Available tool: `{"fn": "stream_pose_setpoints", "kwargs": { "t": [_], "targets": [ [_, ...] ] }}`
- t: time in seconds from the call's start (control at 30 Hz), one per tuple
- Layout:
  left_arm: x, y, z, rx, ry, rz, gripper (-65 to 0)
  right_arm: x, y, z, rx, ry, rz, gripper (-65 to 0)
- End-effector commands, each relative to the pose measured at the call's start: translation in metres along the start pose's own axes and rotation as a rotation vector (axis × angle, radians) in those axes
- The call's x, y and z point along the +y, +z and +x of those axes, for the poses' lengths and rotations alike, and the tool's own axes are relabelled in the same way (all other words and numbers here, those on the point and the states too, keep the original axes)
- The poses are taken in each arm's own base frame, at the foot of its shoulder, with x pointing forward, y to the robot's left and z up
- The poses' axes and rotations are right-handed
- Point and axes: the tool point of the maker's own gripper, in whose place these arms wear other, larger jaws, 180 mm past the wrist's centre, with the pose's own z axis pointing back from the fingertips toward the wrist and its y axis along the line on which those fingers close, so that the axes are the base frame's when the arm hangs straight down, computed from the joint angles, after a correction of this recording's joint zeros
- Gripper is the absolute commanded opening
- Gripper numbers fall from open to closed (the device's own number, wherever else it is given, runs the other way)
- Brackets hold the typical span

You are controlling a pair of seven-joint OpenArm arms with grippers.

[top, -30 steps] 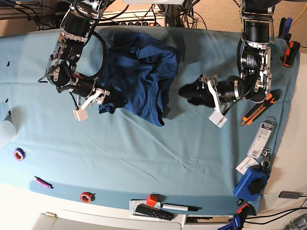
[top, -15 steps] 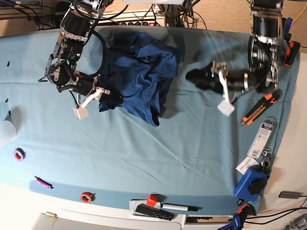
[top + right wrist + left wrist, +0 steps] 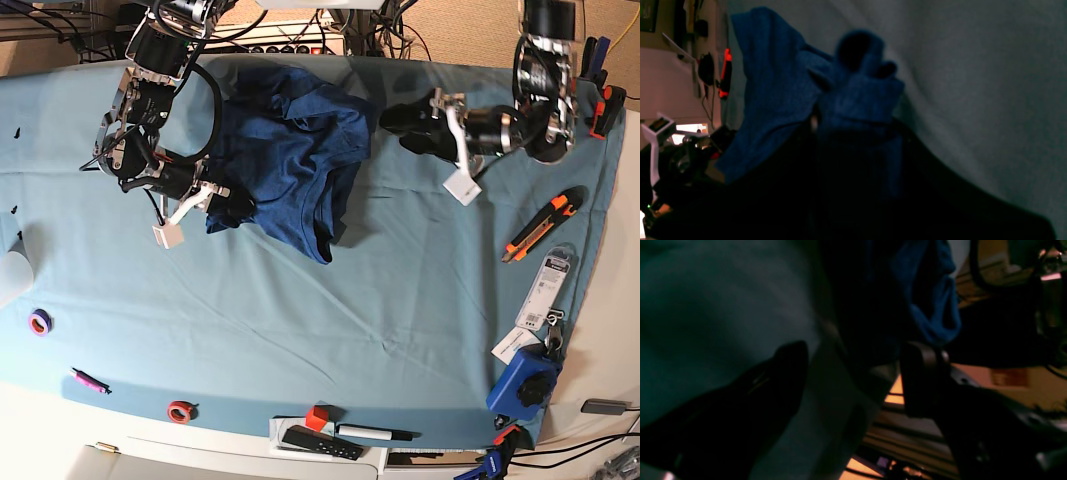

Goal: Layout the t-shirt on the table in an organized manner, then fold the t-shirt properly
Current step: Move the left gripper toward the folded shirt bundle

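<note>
At the left of the frame, the right tool (image 3: 228,208) pinches a bunched edge of the t-shirt (image 3: 295,160), likely to pull it flat. The shirt lies crumpled at the upper middle of the table (image 3: 300,320). At the upper right, the left tool (image 3: 392,128) is spread wide and holds nothing, near the shirt's other side, maybe to grab it.
</note>
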Motion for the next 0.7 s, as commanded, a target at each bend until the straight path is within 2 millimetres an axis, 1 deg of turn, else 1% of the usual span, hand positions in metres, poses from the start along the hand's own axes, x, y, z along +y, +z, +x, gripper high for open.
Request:
{"fn": "stream_pose_setpoints", "kwargs": {
  "t": [0.0,0.17,0.27,0.43,0.53,0.6,0.67],
  "targets": [
    [-0.004,0.003,0.016,-0.046,-0.02,0.011,-20.3,0.004,0.004,0.012,-0.028,0.027,0.007,-59.1],
    [0.002,-0.003,0.02,-0.061,0.007,0.07,-20.3,0.004,0.004,0.012,-0.028,0.027,0.007,-59.1],
    [-0.009,-0.015,0.013,-0.041,0.009,0.03,-20.3,0.004,0.004,0.012,-0.028,0.027,0.007,-59.1],
    [-0.037,-0.047,-0.006,0.048,-0.023,-0.042,-20.3,0.004,0.004,0.012,-0.028,0.027,0.007,-59.1],
    [-0.05,-0.066,-0.01,0.079,-0.036,-0.05,-20.3,0.004,0.004,0.012,-0.028,0.027,0.007,-59.1],
    [-0.055,-0.074,-0.01,0.099,-0.056,-0.048,-20.3,0.004,0.004,0.012,-0.028,0.027,0.007,-59.1],
    [-0.055,-0.079,-0.007,0.104,-0.064,-0.031,-20.3,0.004,0.004,0.012,-0.028,0.028,0.007,-59.1]
  ]
}}
